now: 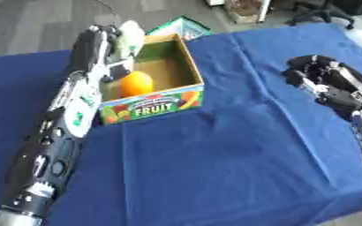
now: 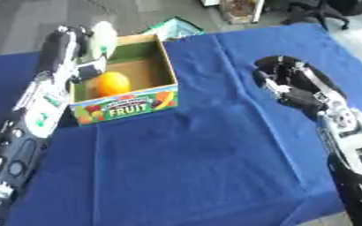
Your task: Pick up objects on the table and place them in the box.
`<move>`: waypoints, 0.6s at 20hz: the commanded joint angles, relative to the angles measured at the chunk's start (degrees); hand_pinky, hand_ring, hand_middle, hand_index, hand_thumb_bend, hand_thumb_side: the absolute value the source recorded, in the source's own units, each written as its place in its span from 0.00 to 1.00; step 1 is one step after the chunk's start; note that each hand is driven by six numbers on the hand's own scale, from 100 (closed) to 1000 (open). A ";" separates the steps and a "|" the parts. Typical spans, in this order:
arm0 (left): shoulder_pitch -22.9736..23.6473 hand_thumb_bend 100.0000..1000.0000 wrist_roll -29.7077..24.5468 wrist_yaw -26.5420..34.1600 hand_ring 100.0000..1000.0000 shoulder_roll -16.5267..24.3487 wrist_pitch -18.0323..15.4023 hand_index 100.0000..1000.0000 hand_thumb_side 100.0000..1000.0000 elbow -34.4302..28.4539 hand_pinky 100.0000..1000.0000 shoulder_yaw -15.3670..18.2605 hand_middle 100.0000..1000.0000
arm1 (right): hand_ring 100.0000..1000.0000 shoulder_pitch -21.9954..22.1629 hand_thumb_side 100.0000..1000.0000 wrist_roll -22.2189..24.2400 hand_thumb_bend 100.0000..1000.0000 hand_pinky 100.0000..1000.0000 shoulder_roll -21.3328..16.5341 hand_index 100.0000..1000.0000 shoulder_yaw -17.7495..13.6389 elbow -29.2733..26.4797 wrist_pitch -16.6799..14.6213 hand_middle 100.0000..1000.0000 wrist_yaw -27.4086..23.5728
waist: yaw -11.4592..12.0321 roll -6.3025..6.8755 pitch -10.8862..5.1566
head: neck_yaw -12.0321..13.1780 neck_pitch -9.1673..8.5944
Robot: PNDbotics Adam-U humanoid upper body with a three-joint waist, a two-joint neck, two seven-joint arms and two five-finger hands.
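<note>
Nearest the camera is my left forearm, running up the left side of the blue tablecloth [image 1: 215,167] from the near corner toward the far-left edge of the box [image 1: 188,66]. At its end my left hand [image 1: 111,42] sits over the box's far-left corner with its fingers curled round a pale, whitish-green object [image 1: 130,37]; I cannot make out what it is, only that it is rounded and light in colour. It stands at or just above the rim, with the open interior lying to the right and slightly nearer than my fingers. An orange [image 1: 137,84] already rests inside on the cardboard floor, against the near wall behind the fruit label. So the relation that counts, as I judge it, is that the pale object is above the left wall rather than clearly over the middle of the cavity; a short shift rightward before letting go looks safest, and the drop should land far of the orange. My right hand [image 2: 288,84] hovers well apart on the right side of the cloth, fingers bent and holding nothing. I see no other loose items on the cloth itself.
</note>
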 commanded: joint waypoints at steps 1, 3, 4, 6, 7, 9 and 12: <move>-0.71 0.39 0.10 1.37 0.67 0.24 -1.27 0.82 0.44 -1.07 0.78 0.49 0.71 | 0.75 -0.89 0.29 0.07 0.20 0.74 -0.75 0.72 -0.38 -0.39 -0.14 0.57 0.33 | 0.14 -0.36 -0.71 | -0.15 -0.24; -0.30 0.49 0.51 4.58 0.71 0.46 -2.22 0.85 0.62 -2.19 0.82 0.89 0.75 | 0.75 -0.79 0.29 0.02 0.20 0.74 -0.77 0.72 -0.44 -0.36 -0.13 0.57 0.35 | 0.50 -0.39 -0.71 | -0.33 -0.19; -0.12 0.52 0.57 6.40 0.72 0.64 -2.55 0.87 0.69 -2.73 0.84 1.07 0.76 | 0.75 -0.72 0.29 0.00 0.20 0.74 -0.79 0.72 -0.48 -0.35 -0.13 0.57 0.36 | 0.72 -0.40 -0.73 | -0.43 -0.18; 0.17 0.56 0.18 9.52 0.74 1.12 -2.97 0.89 0.79 -3.66 0.88 1.22 0.78 | 0.75 -0.61 0.29 0.00 0.20 0.74 -0.79 0.72 -0.49 -0.34 -0.11 0.57 0.38 | 1.02 -0.37 -0.80 | -0.53 -0.18; 0.31 0.55 -0.25 10.86 0.75 1.38 -3.10 0.90 0.84 -4.15 0.89 1.28 0.79 | 0.75 -0.57 0.29 0.01 0.20 0.74 -0.78 0.72 -0.49 -0.35 -0.11 0.57 0.38 | 1.13 -0.36 -0.83 | -0.60 -0.19; 0.73 0.52 -1.08 13.91 0.75 1.96 -2.96 0.90 0.87 -5.65 0.91 1.73 0.79 | 0.75 -0.52 0.29 0.01 0.20 0.74 -0.73 0.72 -0.51 -0.35 -0.09 0.57 0.37 | 1.32 -0.39 -0.88 | -0.82 -0.16; 1.68 0.44 -1.53 20.48 0.72 2.99 -1.54 0.86 0.86 -9.67 0.90 2.95 0.74 | 0.75 -0.29 0.29 -0.08 0.20 0.74 -0.83 0.72 -0.63 -0.31 -0.06 0.57 0.36 | 1.94 -0.51 -0.88 | -1.20 0.03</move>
